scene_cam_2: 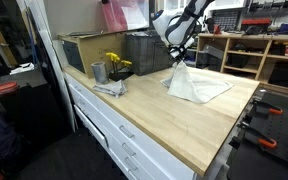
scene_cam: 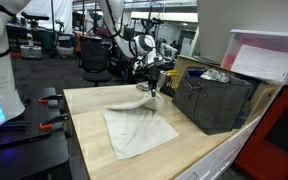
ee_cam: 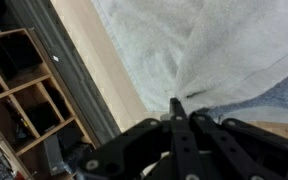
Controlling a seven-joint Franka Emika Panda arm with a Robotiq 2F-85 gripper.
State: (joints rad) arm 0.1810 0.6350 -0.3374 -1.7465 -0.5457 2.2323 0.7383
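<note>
The fingers (scene_cam: 152, 89) are clenched on a small pinch of the white towel (scene_cam: 139, 132). They hold one corner up off the bench (scene_cam: 89, 103), so the cloth rises to them in a narrow tent.

In the wrist view the fingers (ee_cam: 175, 108) meet tip to tip at lower centre, with a fold of the towel (ee_cam: 219, 50) caught between them. The rest of the cloth fills the upper right of that frame.

The rest of the towel lies flat on the bench. In an exterior view it spreads from the fingers toward the lower centre and lower left of the frame. In an exterior view the towel (scene_cam_2: 202, 86) fans out down and to the right of the fingers (scene_cam_2: 180, 60). The raised corner is therefore one end of the cloth's length, and the opposite corner is the part farthest from the grip.

A dark crate (scene_cam: 216, 100) stands near the towel at the right of the frame, apart from the lifted corner. A metal cup (scene_cam_2: 98, 72) and yellow objects (scene_cam_2: 115, 63) sit well apart at middle left.
</note>
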